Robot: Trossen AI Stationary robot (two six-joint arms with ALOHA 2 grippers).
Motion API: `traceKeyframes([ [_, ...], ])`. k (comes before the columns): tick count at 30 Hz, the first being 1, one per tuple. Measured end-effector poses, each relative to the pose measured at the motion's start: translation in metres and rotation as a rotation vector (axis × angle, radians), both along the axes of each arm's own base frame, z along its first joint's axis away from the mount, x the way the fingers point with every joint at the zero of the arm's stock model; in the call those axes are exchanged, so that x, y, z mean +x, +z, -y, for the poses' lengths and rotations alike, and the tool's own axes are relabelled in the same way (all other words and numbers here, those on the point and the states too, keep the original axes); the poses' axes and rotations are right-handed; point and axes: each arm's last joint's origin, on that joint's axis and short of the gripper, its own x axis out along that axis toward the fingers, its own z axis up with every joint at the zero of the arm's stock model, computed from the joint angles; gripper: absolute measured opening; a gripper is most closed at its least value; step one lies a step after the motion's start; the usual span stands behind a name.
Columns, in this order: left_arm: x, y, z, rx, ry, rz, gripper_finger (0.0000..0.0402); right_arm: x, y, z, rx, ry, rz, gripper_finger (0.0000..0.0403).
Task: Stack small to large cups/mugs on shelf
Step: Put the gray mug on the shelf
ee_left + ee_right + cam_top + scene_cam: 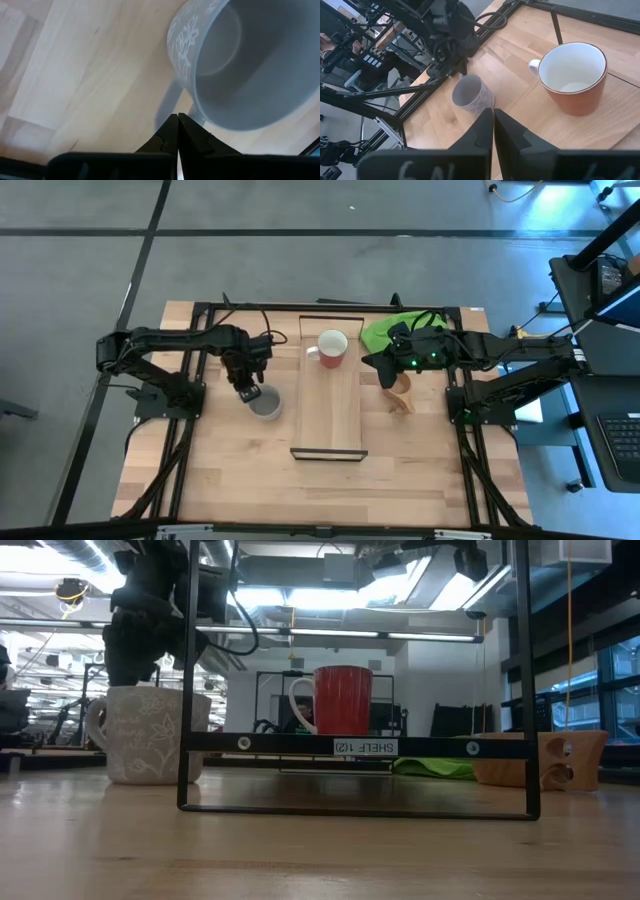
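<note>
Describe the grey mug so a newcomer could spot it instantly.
Find the long narrow shelf in the middle of the table. Just off its long side toward the left arm, the grey mug stands upright on the tabletop, under the left gripper. Unlike the red mug and wooden cup, it is pale grey with a white floral pattern.

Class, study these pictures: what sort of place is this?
Probably a robotics lab or workshop: two robot arms on a framed wooden table, a grey floor with taped lines, and ceiling strip lights and equipment behind.
</note>
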Motion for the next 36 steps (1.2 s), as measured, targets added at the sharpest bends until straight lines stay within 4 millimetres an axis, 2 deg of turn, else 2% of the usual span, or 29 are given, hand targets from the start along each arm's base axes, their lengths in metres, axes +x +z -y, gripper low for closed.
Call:
traceKeyframes([
  [6,0.004,0.000,0.005,-0.027,-0.015,0.030,0.0000,0.000,0.000,0.000,0.000,0.000,0.000,0.0016],
  [10,0.003,0.001,0.005,0.078,-0.010,0.012,0.0000,0.000,0.000,0.000,0.000,0.000,0.000,0.0016],
  [13,-0.001,0.008,0.003,0.173,0.008,0.013,0.0000,0.000,0.000,0.000,0.000,0.000,0.000,0.0016],
  [17,-0.006,0.028,0.002,0.263,0.045,0.083,0.0003,0.000,0.000,0.000,0.000,0.000,-0.005,0.0016],
  [21,-0.010,0.042,0.003,0.283,0.108,0.172,0.0033,0.000,-0.001,0.000,-0.002,-0.001,-0.007,0.0016],
  [28,-0.009,0.044,0.006,0.224,0.130,0.199,0.0101,0.000,-0.001,0.001,-0.013,-0.022,-0.007,0.0016],
  [36,0.001,0.045,0.015,0.248,0.047,0.279,0.0108,0.000,-0.001,0.001,-0.014,-0.022,-0.007,0.0016],
])
